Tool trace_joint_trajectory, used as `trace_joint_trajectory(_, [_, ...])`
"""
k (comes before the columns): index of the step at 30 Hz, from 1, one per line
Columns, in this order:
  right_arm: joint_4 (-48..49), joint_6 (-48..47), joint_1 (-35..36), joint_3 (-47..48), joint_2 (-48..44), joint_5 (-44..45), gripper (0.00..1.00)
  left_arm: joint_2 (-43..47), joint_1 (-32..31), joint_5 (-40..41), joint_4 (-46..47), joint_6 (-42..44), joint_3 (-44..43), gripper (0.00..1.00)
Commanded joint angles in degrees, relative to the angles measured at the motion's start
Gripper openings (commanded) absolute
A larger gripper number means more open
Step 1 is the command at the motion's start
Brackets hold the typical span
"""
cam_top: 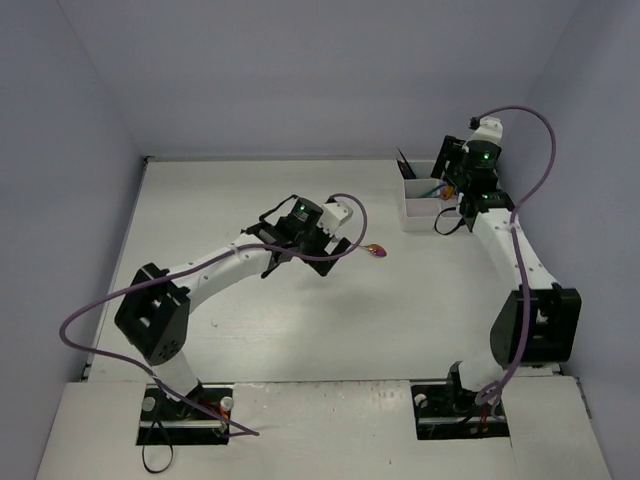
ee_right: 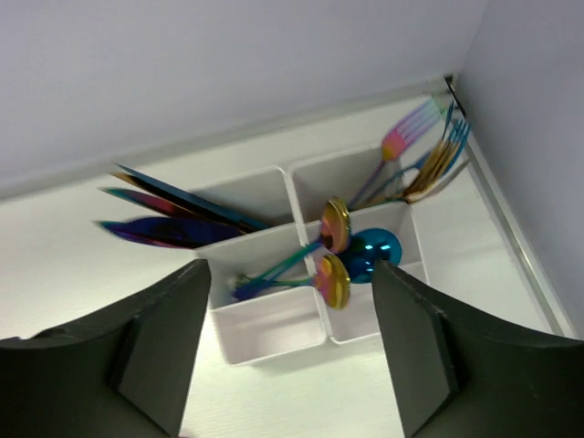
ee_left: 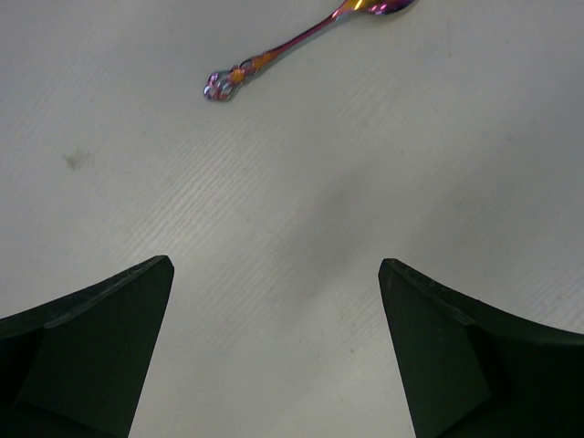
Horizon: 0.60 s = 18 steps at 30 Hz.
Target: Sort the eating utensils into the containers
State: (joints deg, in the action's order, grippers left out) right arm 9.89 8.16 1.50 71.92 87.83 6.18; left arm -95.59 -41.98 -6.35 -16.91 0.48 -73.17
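One iridescent pink-gold spoon point(ee_left: 274, 50) lies on the white table point(ee_left: 301, 201), a little ahead of my left gripper point(ee_left: 276, 274), which is open and has nothing between its fingers. From above, the same spoon point(cam_top: 377, 250) shows just right of the left gripper point(cam_top: 335, 238). My right gripper point(ee_right: 288, 269) hangs open above the white organizer tray point(ee_right: 274, 347) and holds nothing. Three spoons point(ee_right: 333, 278) lean across the tray's middle compartments. Dark blue knives point(ee_right: 173, 196) stick out of the far left compartment, and forks point(ee_right: 429, 146) out of the far right one.
The tray point(cam_top: 425, 195) stands at the table's far right, close to the back wall and the right wall. The right gripper point(cam_top: 447, 185) is above it. Purple cables loop off both arms.
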Motion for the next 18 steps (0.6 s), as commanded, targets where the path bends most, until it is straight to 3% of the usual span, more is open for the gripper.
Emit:
trace_joint_trajectory(1, [-1.8,3.8,-0.4,-1.0,-9.7,-4.0,0.71,-7.5,0.2,-9.5,-2.4,12.9,-10.6,0.92])
trace_joint_trajectory(7, [-5.3,8.7,-0.4,-9.4,-21.8,-9.8,0.74,-20.7,0.3,-13.8,-10.4,22.5,-23.2,0.87])
trace_joint_trajectory(18, [-12.8,13.3,-0.3,-17.9,-36.2,-14.8,0.75,-33.4,1.0,-15.4,-12.1,27.6,-38.8,0.86])
